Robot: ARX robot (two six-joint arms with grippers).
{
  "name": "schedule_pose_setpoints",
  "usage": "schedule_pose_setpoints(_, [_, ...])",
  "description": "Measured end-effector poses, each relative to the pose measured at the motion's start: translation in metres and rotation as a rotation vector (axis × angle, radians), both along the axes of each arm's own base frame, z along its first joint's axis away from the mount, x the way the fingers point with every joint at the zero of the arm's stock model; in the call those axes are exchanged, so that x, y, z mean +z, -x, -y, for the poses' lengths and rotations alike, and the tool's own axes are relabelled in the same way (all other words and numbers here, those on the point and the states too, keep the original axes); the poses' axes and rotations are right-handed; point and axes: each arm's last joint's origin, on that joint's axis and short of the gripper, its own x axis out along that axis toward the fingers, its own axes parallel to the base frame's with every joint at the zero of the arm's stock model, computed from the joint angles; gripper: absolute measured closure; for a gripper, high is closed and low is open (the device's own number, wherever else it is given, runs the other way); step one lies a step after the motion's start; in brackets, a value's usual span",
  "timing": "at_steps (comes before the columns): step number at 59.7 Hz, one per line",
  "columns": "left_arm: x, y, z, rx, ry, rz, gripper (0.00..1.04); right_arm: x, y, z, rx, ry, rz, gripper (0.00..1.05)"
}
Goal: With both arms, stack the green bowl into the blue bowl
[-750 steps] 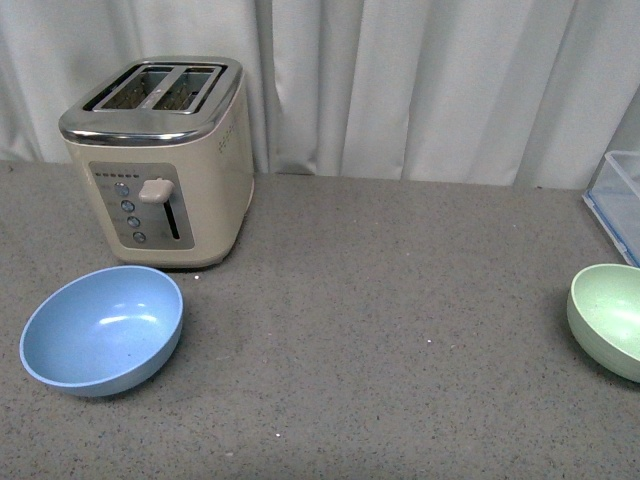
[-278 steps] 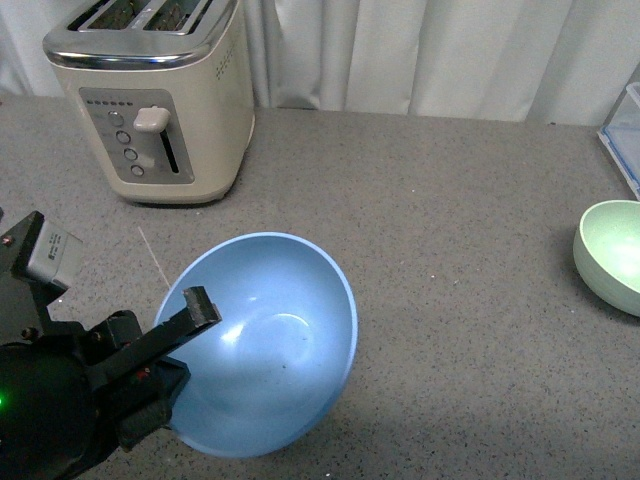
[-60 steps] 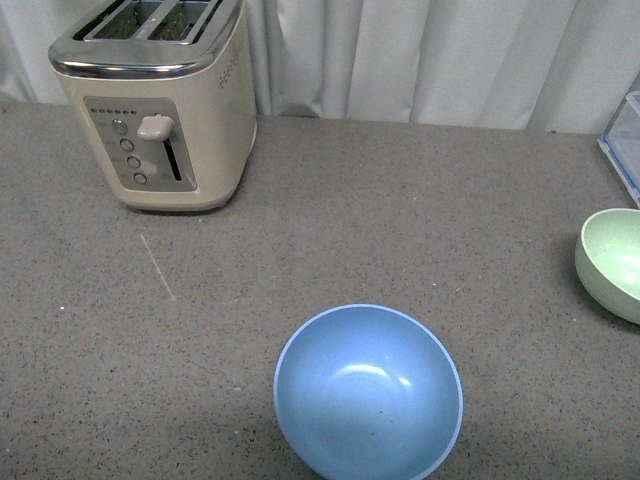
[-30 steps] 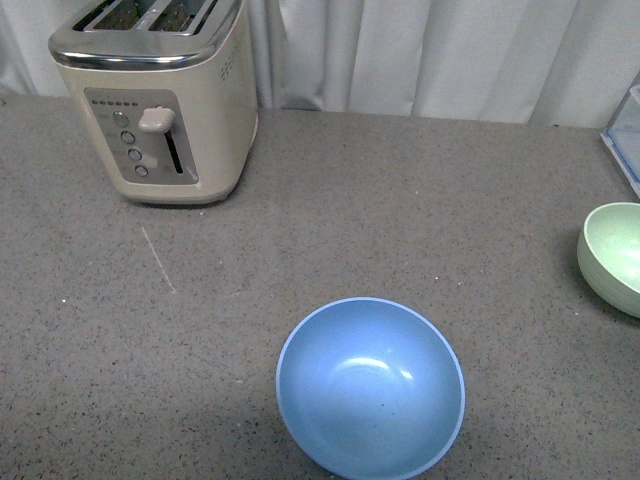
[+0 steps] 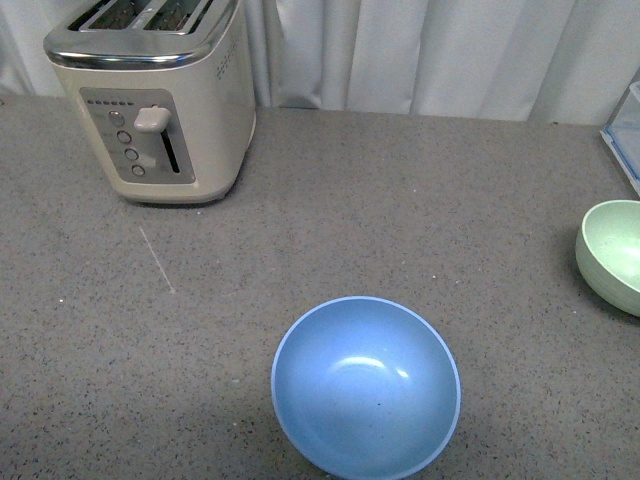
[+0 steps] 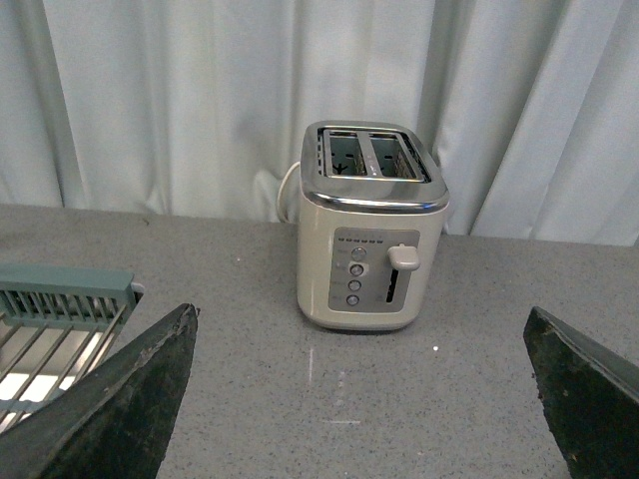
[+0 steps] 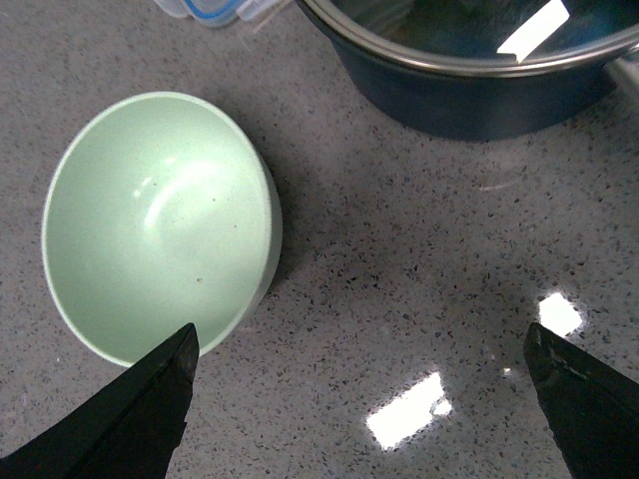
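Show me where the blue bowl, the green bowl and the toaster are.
blue bowl (image 5: pixel 366 390), front view, inner bottom.
green bowl (image 7: pixel 160 228), right wrist view, inner bottom.
toaster (image 6: pixel 371 235), left wrist view, front face.

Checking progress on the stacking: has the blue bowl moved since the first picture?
Yes. The blue bowl sat just in front of the toaster; now it lies rightward of it, nearer the green bowl.

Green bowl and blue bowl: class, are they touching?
Apart. The front view shows bare counter between the blue bowl, front centre, and the green bowl at the right edge.
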Motion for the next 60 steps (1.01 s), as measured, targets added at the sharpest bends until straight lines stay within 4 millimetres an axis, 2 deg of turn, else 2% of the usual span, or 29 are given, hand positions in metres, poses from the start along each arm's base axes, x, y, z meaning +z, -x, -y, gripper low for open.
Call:
schedule_pose_setpoints(20, [0.000,0.000,0.000,0.000,0.000,0.000,0.06,-0.004,-0.029,-0.006,0.093,-0.089,0.005,0.09])
schedule_pose_setpoints(60, [0.000,0.000,0.000,0.000,0.000,0.000,0.06,-0.037,-0.045,-0.015,0.158,-0.132,-0.052,0.09])
